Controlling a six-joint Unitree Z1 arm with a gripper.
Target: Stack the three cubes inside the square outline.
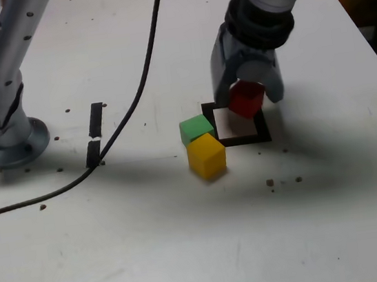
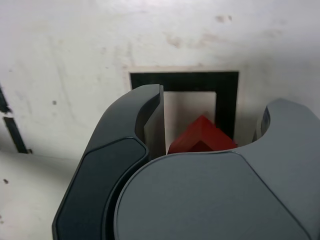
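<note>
Claw (image 1: 246, 95) pinches red cube (image 1: 246, 98), tilted corner-down, above far right part of square outline (image 1: 257, 136). Green cube (image 1: 196, 128) and yellow cube (image 1: 206, 155) on table (image 1: 189, 252), touching, just left of outline. Advice: level cube, centre over white middle, lower until flat, then release.

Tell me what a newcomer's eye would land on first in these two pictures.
First the red cube, tilted between the jaws of the gripper just above the square outline; the wrist view shows it over the outline's white centre. Next the yellow cube and green cube, close together on the white table, by the outline's edge on the exterior view's left.
</note>
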